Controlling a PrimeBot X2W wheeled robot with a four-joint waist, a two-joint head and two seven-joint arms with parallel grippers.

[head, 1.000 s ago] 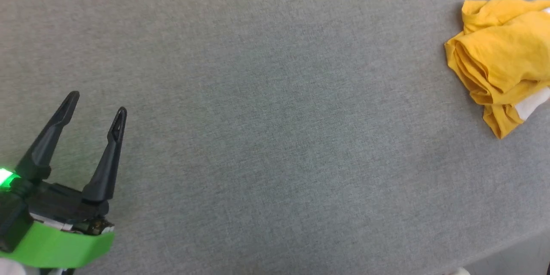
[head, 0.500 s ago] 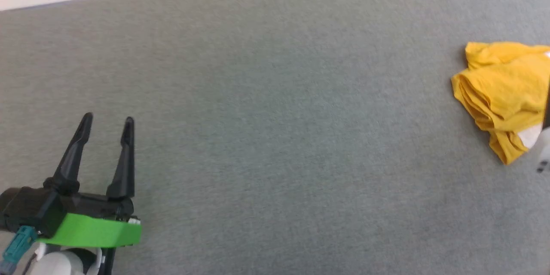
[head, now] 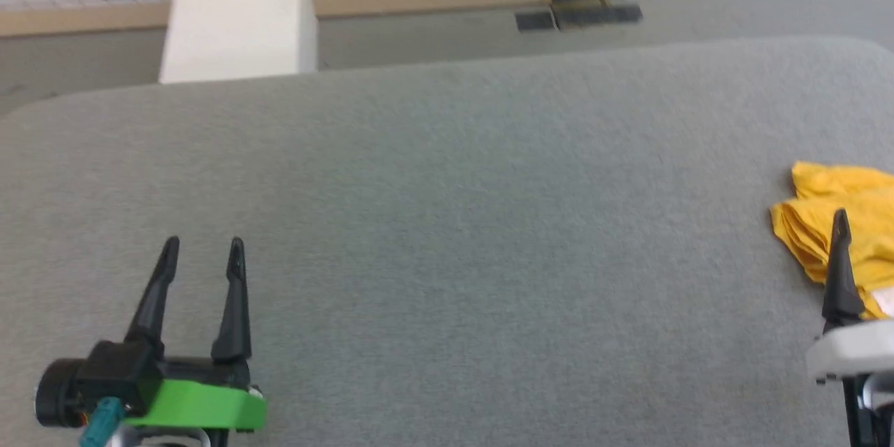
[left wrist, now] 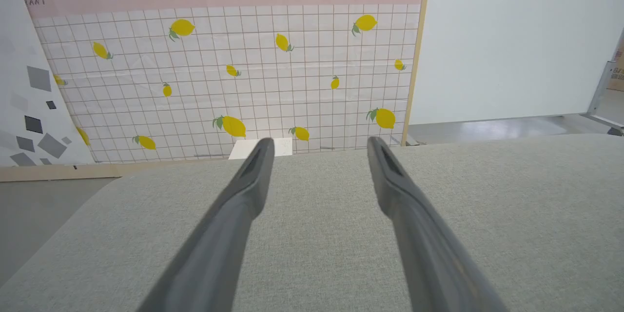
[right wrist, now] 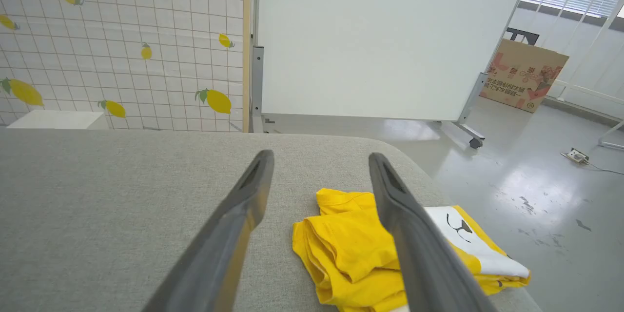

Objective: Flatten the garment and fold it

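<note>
Bright yellow soft cotton garment (right wrist: 347,248) lies crumpled in a stacked heap at the right end of the grey fabric-covered bench (head: 447,223), close to its rounded corner. A white printed patch with black lines is turned toward the bench edge. Nothing of it is spread out, so I judge flattening has not begun and the step in hand is the reach for a first hold.

My right end effector (right wrist: 320,155) is nearest, fingers apart and holding nothing. In the right wrist view the heap sits ahead, partly behind one finger. In the head view one dark finger (head: 840,272) crosses the yellow folds (head: 803,237). It does not touch the cloth.

My left end effector (head: 204,243) is well apart from the garment over bare bench, fingers also spread and empty (left wrist: 319,140).

Next, I think the right end effector must come down on an outer fold, pinch few layers, and draw the heap toward the middle of the bench, where the left one can reach a second edge and the two can pull it open.
</note>
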